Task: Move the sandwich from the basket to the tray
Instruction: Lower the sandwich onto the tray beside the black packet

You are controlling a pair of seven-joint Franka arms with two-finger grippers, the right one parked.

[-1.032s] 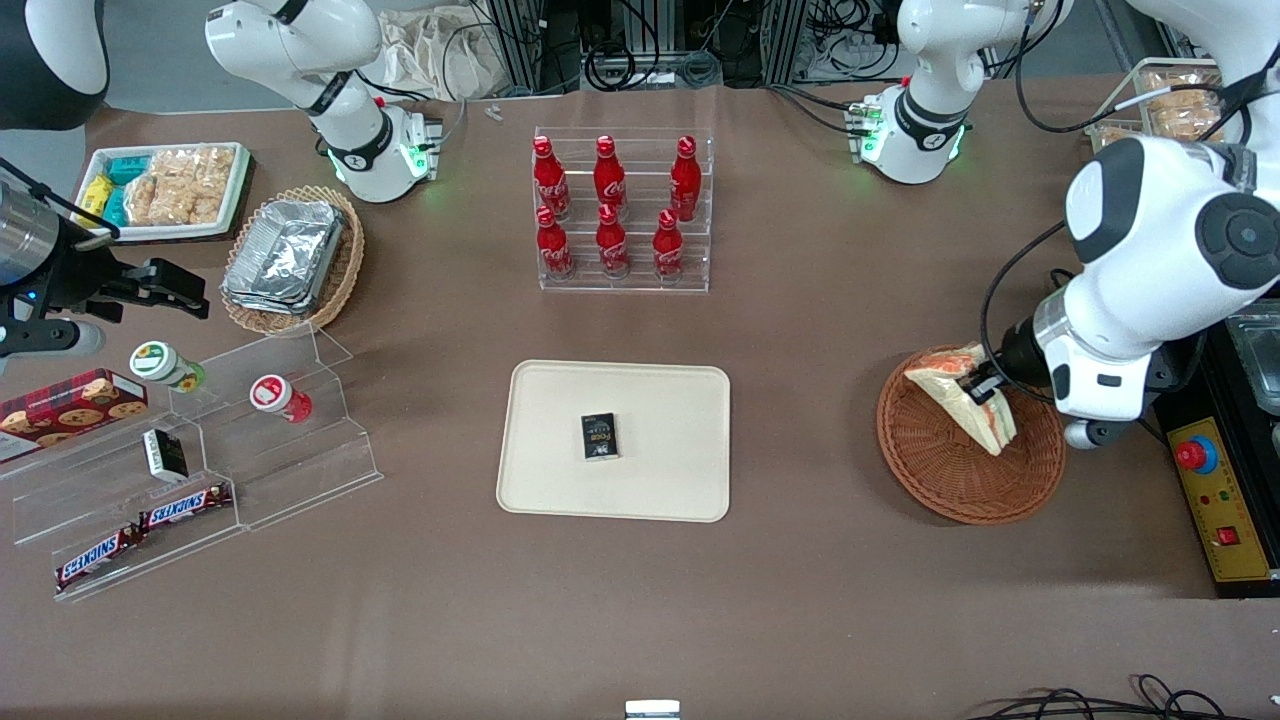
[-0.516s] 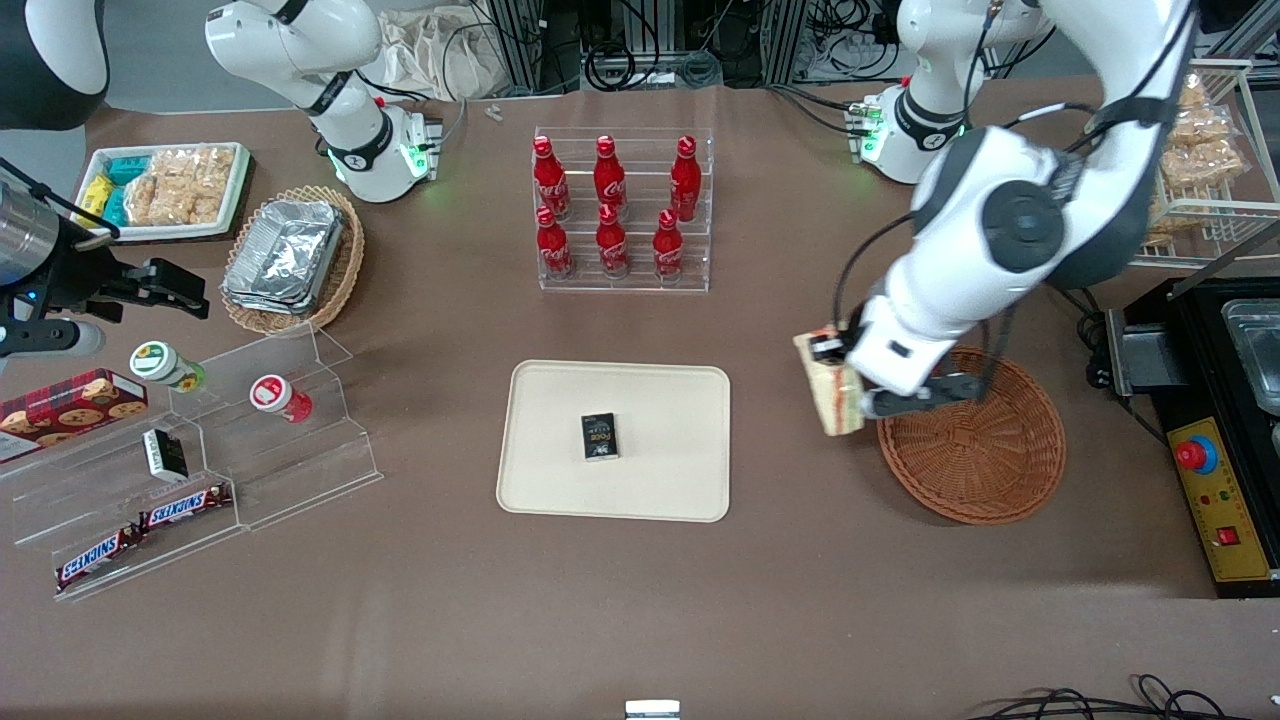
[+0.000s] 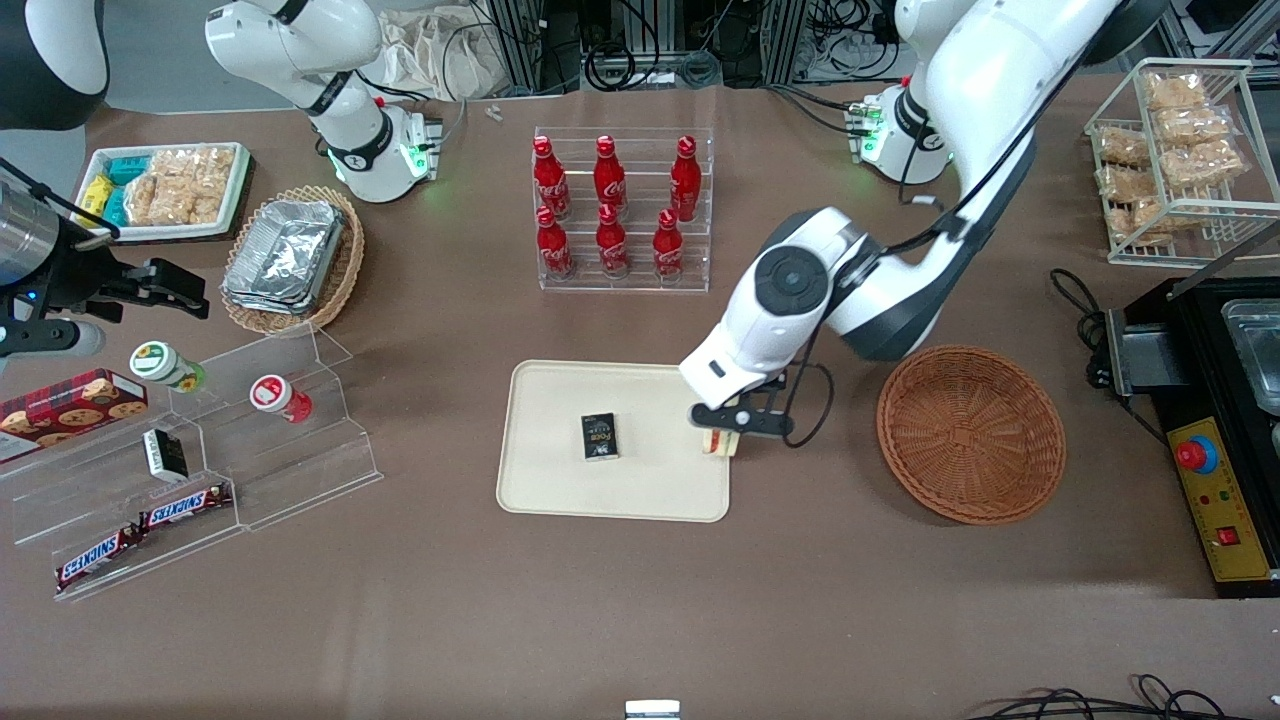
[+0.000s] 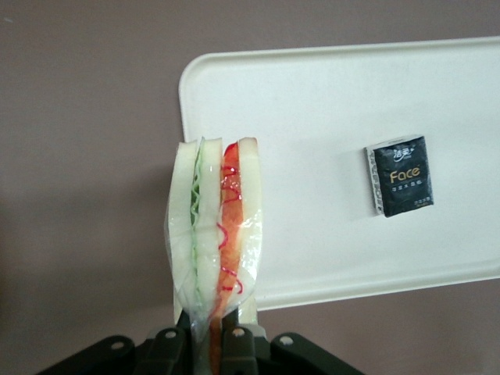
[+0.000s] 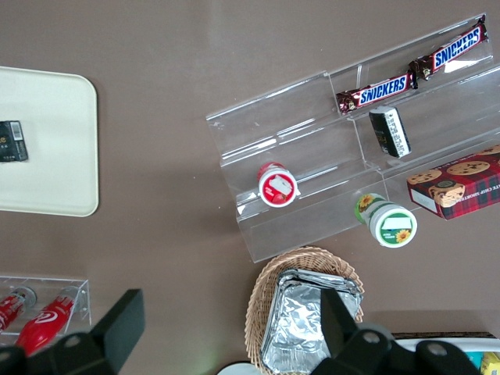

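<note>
The sandwich (image 4: 216, 226), a wrapped white-bread wedge with green and red filling, hangs held by its narrow end in my left gripper (image 4: 209, 344), which is shut on it. In the front view the gripper (image 3: 722, 432) hovers over the edge of the cream tray (image 3: 560, 490) that lies toward the basket, and only a sliver of the sandwich (image 3: 718, 444) shows under the fingers. The round reddish-brown basket (image 3: 970, 435) stands beside the tray, toward the working arm's end, with nothing in it.
A small black packet (image 3: 599, 436) lies near the tray's middle. An acrylic rack of red bottles (image 3: 620, 210) stands farther from the front camera than the tray. Stepped acrylic shelves with snacks (image 3: 200, 460) and a pale basket of foil trays (image 3: 290, 255) lie toward the parked arm's end.
My gripper has carried the sandwich from over the basket sideways and down to above the tray's edge. The basket still holds nothing.
</note>
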